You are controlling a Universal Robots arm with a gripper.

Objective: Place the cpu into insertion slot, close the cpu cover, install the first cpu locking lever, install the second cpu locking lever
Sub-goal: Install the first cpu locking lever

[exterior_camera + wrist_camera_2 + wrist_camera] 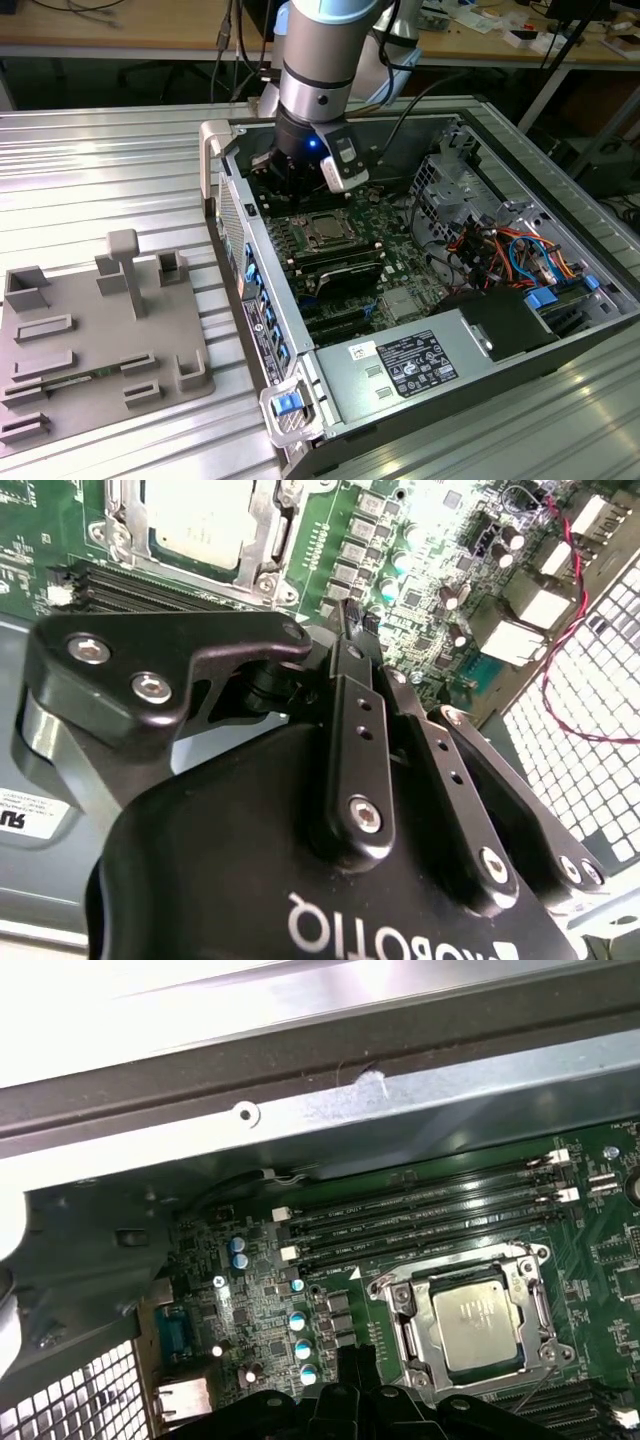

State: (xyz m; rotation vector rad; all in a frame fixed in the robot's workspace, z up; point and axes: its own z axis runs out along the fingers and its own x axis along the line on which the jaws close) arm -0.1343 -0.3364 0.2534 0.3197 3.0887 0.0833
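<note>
Sitting on the ribbed metal desk (120,170), an open computer case (340,410) takes up the centre and right of the exterior view. The arm (318,60) comes down into it from the top centre. A grey fixture tray (90,300) lies at the exterior view's left, well apart from the case. The green board (385,215) lines the case floor.

End effector (346,615): fingers look drawn together w/ nothing between them, so it carries nothing. In the exterior view it hangs near the case's upper-left corner, over the long memory slots (430,1215), near the socket but not touching it.

Progress, as judged:
- The cpu (480,1322) is seated in the insertion slot (392,1293), just left of centre in the exterior view, so step 1 looks done.
- The cpu cover (405,1335) lies flat around the chip, silvery top showing thru the cut-out, so step 2 looks done too.
- Levers: can't tell. A thin wire-like bar shows by one corner of the frame in the first wrist view, but whether either lever is latched isn't readable.

Hidden or hard to make out:
- The socket's dark inside is covered by chip and frame.
- The end effector's body blocks much of the board in the second wrist view.
- In the exterior view the fingertips merge w/ the dark slots behind them.
</note>
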